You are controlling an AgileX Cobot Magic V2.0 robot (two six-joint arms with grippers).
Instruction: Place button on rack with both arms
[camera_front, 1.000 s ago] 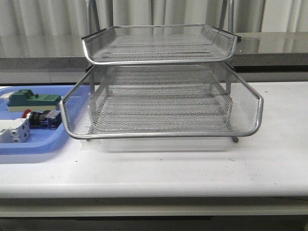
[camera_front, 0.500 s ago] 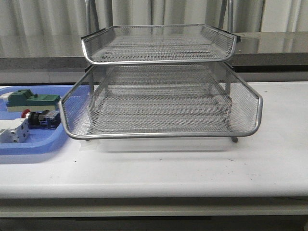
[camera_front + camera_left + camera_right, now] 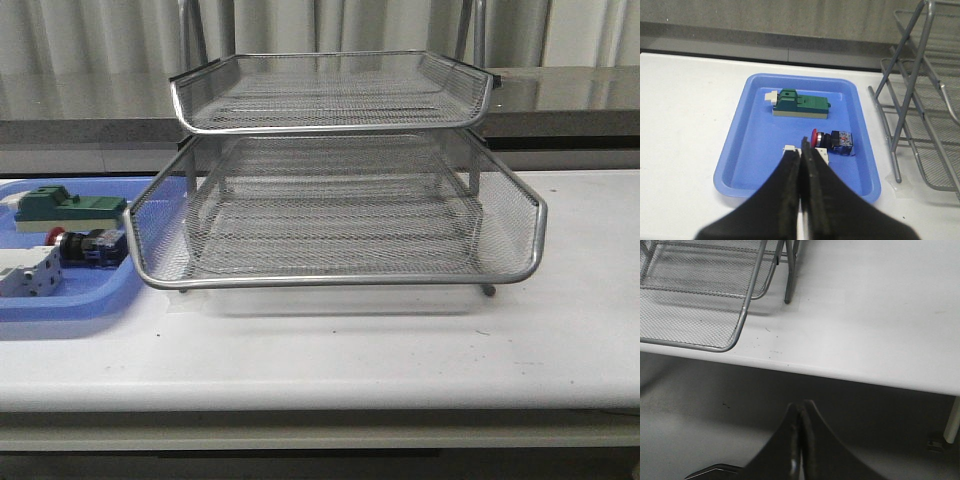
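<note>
The button (image 3: 831,139), red-headed with a black body and blue rear, lies on its side in the blue tray (image 3: 745,145); the front view shows the button (image 3: 88,246) at the far left. The silver wire-mesh rack (image 3: 340,215) stands mid-table, and its legs (image 3: 900,110) show in the left wrist view. My left gripper (image 3: 801,152) is shut and empty, held high in front of the table, well short of the tray and the button. Shut with nothing in it, my right gripper (image 3: 800,410) hangs off the table's front edge, near the rack's corner (image 3: 735,335). Neither arm appears in the front view.
In the blue tray (image 3: 70,300) a green block (image 3: 68,208) lies behind the button and a white terminal block (image 3: 28,272) in front. The same green block (image 3: 801,103) and white terminal block (image 3: 822,155) show in the left wrist view. A table leg (image 3: 952,420) stands at the right.
</note>
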